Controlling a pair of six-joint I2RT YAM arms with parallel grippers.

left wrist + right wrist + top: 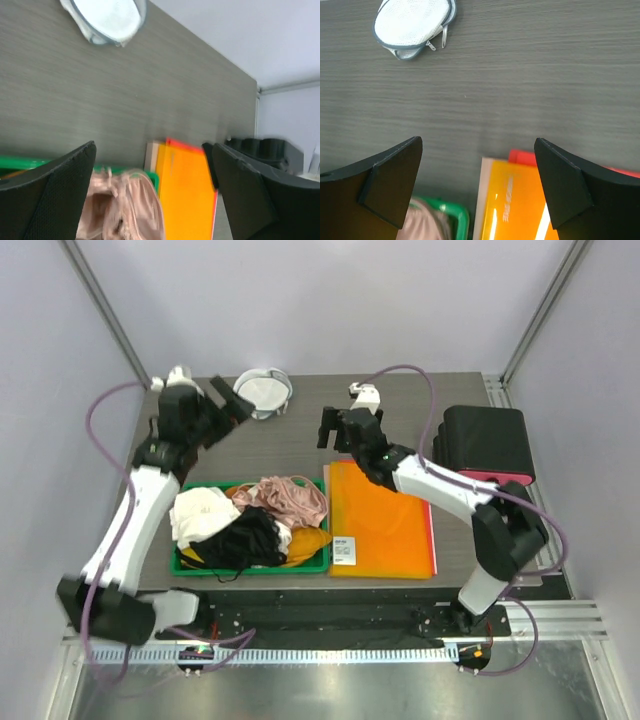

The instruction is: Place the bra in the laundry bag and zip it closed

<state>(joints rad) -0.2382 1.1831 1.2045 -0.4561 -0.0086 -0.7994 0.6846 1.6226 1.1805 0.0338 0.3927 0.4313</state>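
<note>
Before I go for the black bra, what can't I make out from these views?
1. Black lacy fabric bra: seen in the top view only, tangled among other garments in the green plastic tray; straps and full extent unclear. Neither wrist view shows it.
2. White round mesh laundry bag: cropped by the top edge in both wrist views, small in the top view; how far its zipper is open is unclear.

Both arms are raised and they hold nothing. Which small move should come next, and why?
Probably the left end effector should swing toward the green tray and descend over the black bra. Its jaws stand open and empty. The bra lies in the tray among other garments, on that arm's side. The laundry bag sits on the table beyond.
</note>
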